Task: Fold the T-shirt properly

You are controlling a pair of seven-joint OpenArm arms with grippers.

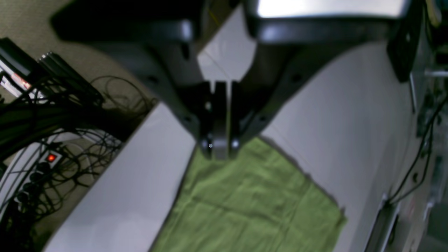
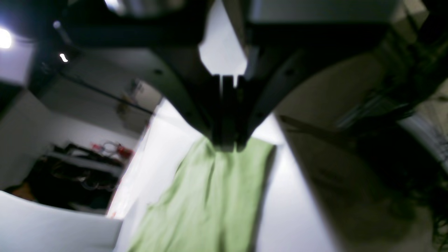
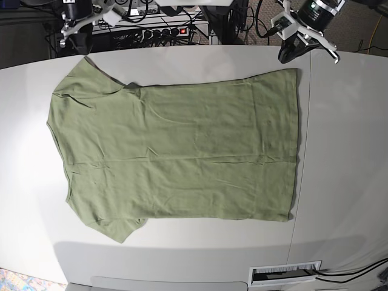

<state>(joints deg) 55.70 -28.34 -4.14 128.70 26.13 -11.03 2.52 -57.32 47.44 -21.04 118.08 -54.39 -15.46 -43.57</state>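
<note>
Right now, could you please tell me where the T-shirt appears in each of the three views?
Left wrist: the T-shirt fills the lower middle, its corner under the shut left pincer.
Right wrist: it lies at lower centre, below the shut right pincer.
Base: it lies spread flat across the middle.
Shared landmark: the white table, also seen at and.

A robotics lab is indicated: a plain white counter is backed by tangled black cables, a lit power strip and mounted arm hardware.
</note>
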